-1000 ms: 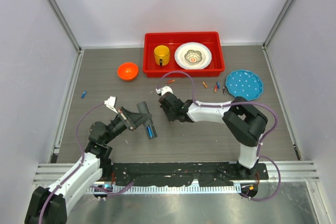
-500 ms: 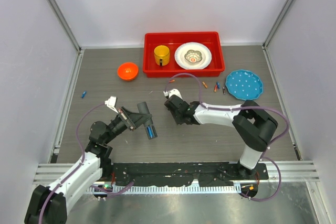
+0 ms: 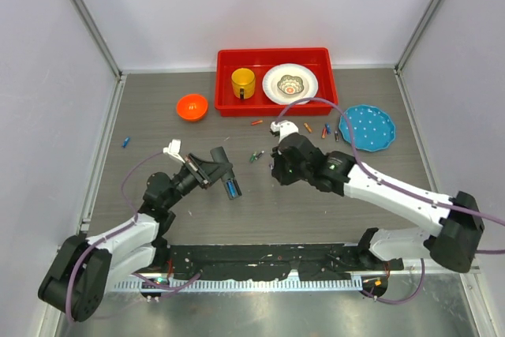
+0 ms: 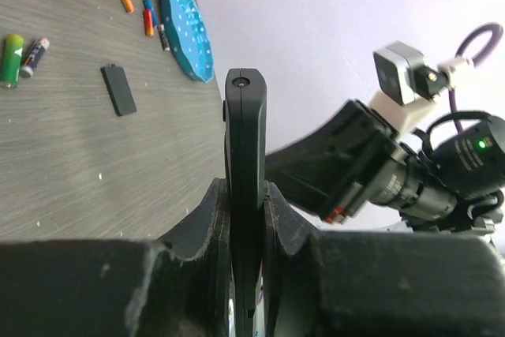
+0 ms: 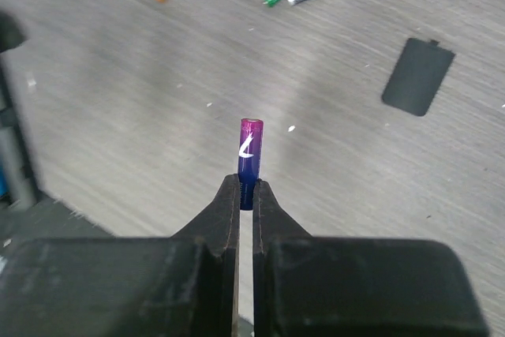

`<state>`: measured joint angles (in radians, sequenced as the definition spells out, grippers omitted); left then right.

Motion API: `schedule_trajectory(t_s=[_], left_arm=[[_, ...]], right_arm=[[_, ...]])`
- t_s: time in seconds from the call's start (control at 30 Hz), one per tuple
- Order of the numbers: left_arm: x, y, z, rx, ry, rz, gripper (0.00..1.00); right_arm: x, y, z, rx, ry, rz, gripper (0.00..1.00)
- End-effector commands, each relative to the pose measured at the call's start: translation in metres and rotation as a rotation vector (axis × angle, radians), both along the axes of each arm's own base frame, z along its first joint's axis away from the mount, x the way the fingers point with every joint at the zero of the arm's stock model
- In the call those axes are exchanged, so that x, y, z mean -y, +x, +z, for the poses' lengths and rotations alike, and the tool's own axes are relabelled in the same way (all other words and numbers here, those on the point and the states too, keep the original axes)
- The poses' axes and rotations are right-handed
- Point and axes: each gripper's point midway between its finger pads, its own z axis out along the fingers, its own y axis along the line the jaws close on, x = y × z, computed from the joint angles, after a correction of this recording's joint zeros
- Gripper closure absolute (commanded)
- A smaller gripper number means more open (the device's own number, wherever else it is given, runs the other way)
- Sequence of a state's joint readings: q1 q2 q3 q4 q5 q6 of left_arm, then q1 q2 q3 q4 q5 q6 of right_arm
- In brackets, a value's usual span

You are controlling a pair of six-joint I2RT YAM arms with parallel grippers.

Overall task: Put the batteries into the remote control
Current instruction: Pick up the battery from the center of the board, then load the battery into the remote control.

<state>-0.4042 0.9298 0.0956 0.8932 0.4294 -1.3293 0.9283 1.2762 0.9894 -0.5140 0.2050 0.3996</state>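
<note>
Grey table (image 3: 158,108) from above: left gripper (image 3: 213,173) holds the remote control (image 3: 227,179) raised near the right gripper (image 3: 275,174); left wrist: jaws clamped on the remote control, which may twist under pushing; right wrist: jaws pinch the purple battery (image 5: 250,147) by one end only, so it may pivot or slip.
</note>
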Motion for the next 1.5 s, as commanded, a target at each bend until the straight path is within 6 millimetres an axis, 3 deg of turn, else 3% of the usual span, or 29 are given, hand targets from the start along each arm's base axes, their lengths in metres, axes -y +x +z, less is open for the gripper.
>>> schedule_trajectory(t_s=[0.0, 0.03, 0.2, 0.33, 0.37, 0.5, 0.83, 1.47], left_arm=[[0.002, 0.008, 0.060, 0.230, -0.120, 0.059, 1.00], [0.003, 0.011, 0.058, 0.233, -0.117, 0.076, 1.00], [0.011, 0.015, 0.069, 0.295, -0.137, 0.107, 1.00], [0.020, 0.019, 0.072, 0.311, -0.168, 0.081, 1.00], [0.024, 0.022, 0.064, 0.289, -0.166, 0.075, 1.00], [0.035, 0.022, 0.066, 0.298, -0.176, 0.045, 1.00], [0.032, 0.019, 0.069, 0.326, -0.170, 0.087, 1.00], [0.034, 0.008, 0.076, 0.335, -0.197, 0.059, 1.00]], right_arm=[[-0.012, -0.036, 0.039, -0.086, 0.169, 0.104, 0.99], [-0.015, -0.044, 0.055, -0.083, 0.229, 0.129, 0.99], [-0.018, -0.055, 0.091, -0.079, 0.359, 0.115, 0.99], [-0.024, -0.064, 0.100, -0.107, 0.325, 0.176, 0.99], [-0.025, -0.067, 0.098, -0.126, 0.309, 0.185, 0.99], [-0.043, -0.074, 0.093, -0.176, 0.272, 0.217, 0.99], [-0.046, -0.068, 0.058, -0.240, 0.153, 0.150, 0.99], [-0.066, -0.055, 0.036, -0.250, 0.128, 0.132, 0.99]])
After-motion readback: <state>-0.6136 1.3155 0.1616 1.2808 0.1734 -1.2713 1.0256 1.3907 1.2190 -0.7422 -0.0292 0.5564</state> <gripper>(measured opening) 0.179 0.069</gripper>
